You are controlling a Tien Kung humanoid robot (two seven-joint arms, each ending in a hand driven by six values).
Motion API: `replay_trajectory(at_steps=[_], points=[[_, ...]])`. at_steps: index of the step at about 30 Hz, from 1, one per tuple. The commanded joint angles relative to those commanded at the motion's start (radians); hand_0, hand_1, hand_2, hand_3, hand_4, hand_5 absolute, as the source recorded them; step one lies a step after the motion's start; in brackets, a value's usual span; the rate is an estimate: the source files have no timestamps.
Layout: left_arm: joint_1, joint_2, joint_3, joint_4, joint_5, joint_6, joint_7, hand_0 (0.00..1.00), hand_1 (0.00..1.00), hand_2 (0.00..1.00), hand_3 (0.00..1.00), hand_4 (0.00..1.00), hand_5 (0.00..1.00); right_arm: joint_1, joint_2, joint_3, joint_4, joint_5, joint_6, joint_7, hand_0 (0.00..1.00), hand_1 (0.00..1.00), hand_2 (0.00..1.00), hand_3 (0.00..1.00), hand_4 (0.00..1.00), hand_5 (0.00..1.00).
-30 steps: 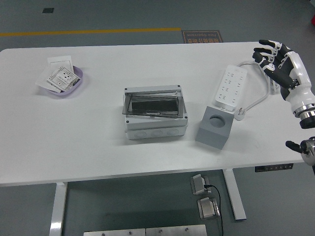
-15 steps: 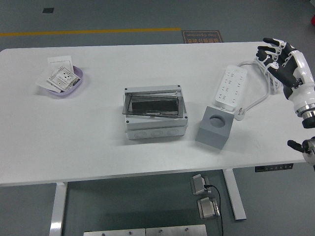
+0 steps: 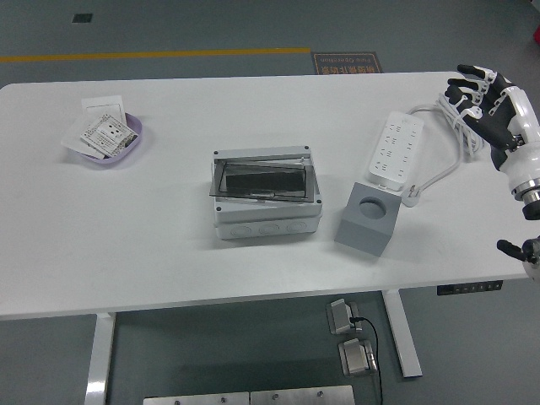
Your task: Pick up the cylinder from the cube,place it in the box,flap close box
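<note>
A grey cube (image 3: 366,226) stands right of the table's middle, with a round recess (image 3: 371,205) in its top. No cylinder sits in that recess. To its left is the grey box (image 3: 267,218). Its tinted see-through flap (image 3: 261,180) lies down over the opening, with something dark showing beneath. My right hand (image 3: 483,94) hovers over the table's far right edge, well away from the cube. Its fingers are spread and hold nothing. My left arm is mostly out of view.
A white power strip (image 3: 396,150) lies just behind the cube, its cable (image 3: 447,164) looping toward my right hand. A purple bowl (image 3: 108,143) with paper cards sits at the far left. The white table (image 3: 126,236) ends well above the picture's bottom.
My right hand has drifted to the right and slightly up, toward the table's right edge, fingers still spread. The box and cube have not moved.
</note>
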Motion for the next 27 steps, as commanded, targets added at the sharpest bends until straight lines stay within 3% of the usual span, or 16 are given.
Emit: replay_trajectory(at_steps=[9, 27], points=[[0.017, -0.005, -0.044, 0.000, 0.035, 0.000, 0.003, 0.585, 0.629, 0.622, 0.652, 0.727, 0.347, 0.006, -0.016, 0.005, -0.010, 0.006, 0.002, 0.001, 0.745, 0.648, 0.680, 0.716, 0.749, 0.321], [0.027, -0.001, -0.064, 0.000, 0.056, -0.001, 0.000, 0.585, 0.629, 0.622, 0.652, 0.728, 0.349, 0.002, -0.012, 0.013, -0.012, -0.001, 0.004, 0.000, 0.749, 0.650, 0.681, 0.713, 0.741, 0.334]])
